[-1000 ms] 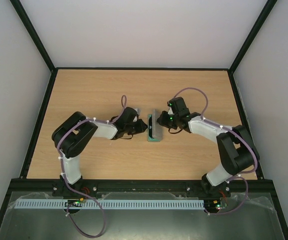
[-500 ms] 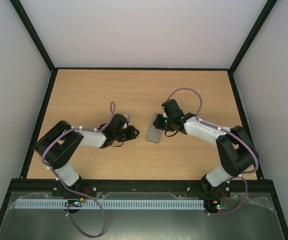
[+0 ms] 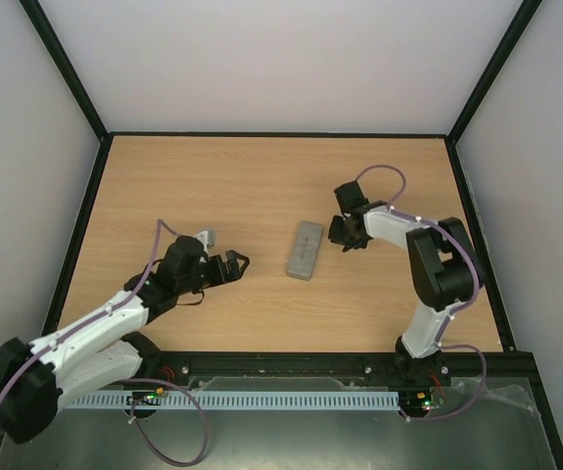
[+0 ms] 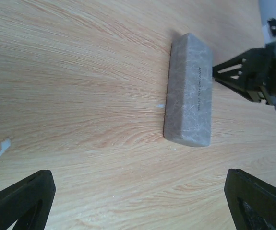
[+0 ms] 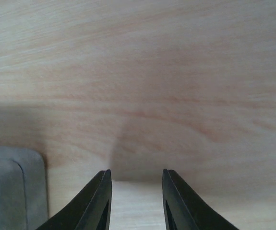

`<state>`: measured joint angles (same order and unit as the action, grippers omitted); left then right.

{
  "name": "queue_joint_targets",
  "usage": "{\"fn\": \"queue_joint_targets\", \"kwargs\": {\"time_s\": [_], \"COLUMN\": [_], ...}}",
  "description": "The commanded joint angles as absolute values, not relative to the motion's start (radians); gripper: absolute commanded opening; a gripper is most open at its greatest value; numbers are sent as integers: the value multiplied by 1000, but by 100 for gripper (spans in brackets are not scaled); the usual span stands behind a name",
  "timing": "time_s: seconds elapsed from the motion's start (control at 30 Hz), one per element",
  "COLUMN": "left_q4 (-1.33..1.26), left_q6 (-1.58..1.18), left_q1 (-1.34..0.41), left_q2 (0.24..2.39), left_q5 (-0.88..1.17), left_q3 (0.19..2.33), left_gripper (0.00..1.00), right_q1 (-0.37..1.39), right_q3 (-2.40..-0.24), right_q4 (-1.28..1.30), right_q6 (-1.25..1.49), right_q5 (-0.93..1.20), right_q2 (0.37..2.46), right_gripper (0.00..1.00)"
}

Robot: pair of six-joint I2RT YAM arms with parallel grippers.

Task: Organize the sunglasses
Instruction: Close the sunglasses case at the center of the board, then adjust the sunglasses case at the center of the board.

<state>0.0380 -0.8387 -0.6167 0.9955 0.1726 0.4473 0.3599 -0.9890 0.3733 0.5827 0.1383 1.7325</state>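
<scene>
Sunglasses hidden, so position, heading and look cannot be told; closed grey marbled case (image 3: 304, 251) lies flat on table (image 3: 212, 176), long axis near-to-far, slightly tilted, between wide-open, empty left gripper (image 3: 237, 261) and part-open, empty right gripper (image 5: 136, 191).

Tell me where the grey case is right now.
In the top view the closed grey case lies between the left hand and the right hand, nearer the right.

The right gripper (image 5: 136, 174) has its black jaws slightly apart, nothing between them, above the wooden surface (image 5: 152, 72), just right of a grey case (image 5: 8, 191).
</scene>
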Motion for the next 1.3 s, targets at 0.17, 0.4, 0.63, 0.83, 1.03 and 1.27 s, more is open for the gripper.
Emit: {"fn": "queue_joint_targets", "kwargs": {"time_s": [0.17, 0.4, 0.63, 0.83, 1.03, 1.27], "left_q4": [270, 276, 257, 247, 327, 253], "left_q6": [-868, -866, -870, -867, -783, -650], "left_q1": [-616, -617, -617, -617, -614, -503], "left_q2": [795, 790, 816, 845, 684, 725], "left_q5": [128, 134, 124, 101, -57, -147], "left_q3": [391, 393, 394, 416, 539, 609], "left_gripper": [100, 99, 99, 99, 100, 100], "right_q1": [552, 667, 646, 646, 643, 524], "right_q3": [-1268, -1273, -1136, -1023, -843, -729], "right_q4": [439, 449, 466, 465, 426, 416], "right_q6": [589, 547, 563, 584, 605, 596], "right_q5": [130, 110, -28, -53, -191, -323], "right_q2": [1924, 1925, 1748, 1608, 1264, 1036], "right_gripper": [30, 36, 38, 38, 91, 99]}}
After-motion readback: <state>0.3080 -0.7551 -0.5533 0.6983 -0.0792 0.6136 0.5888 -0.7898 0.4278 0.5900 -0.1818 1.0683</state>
